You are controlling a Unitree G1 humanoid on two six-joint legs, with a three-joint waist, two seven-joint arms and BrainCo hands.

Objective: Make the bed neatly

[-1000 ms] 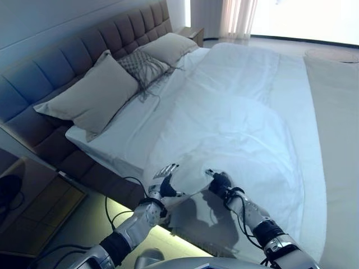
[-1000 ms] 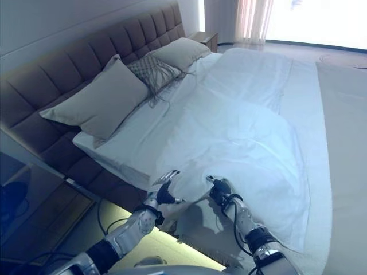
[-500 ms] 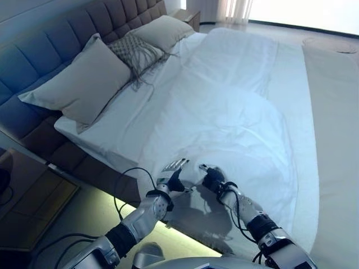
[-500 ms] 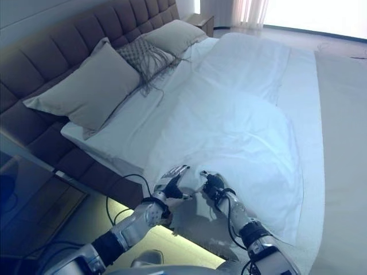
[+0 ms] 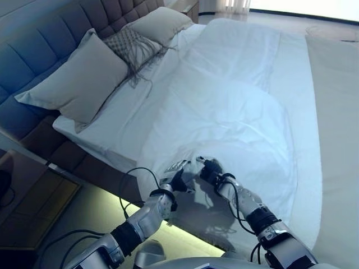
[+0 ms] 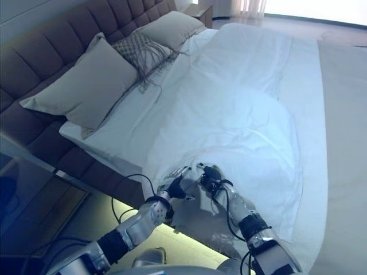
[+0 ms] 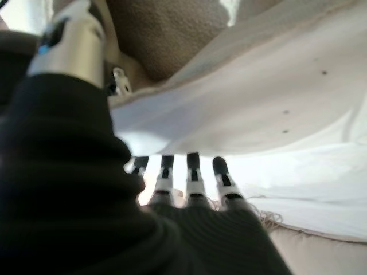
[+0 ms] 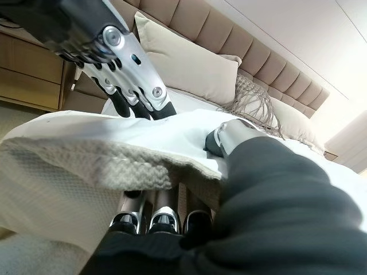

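Observation:
A white duvet (image 5: 224, 112) lies rumpled over the bed, and its near corner hangs over the side in front of me. My right hand (image 5: 208, 168) is shut on that corner. In the right wrist view its thumb (image 8: 229, 134) lies on top of the duvet edge (image 8: 86, 149) and its fingers (image 8: 160, 220) curl beneath. My left hand (image 5: 174, 176) is right beside it, open, with straight fingers (image 7: 192, 177) reaching over the white cloth (image 7: 258, 109).
A large beige pillow (image 5: 78, 78), a tasselled cushion (image 5: 130, 43) and another pillow (image 5: 160, 22) lean on the padded headboard (image 5: 33, 50). A wooden nightstand (image 5: 28, 196) stands at the lower left. A beige cover (image 5: 336, 112) runs along the bed's right side.
The camera has shifted down over the bed. My two hands have drawn closer together at the duvet's near corner, the right one still holding the edge.

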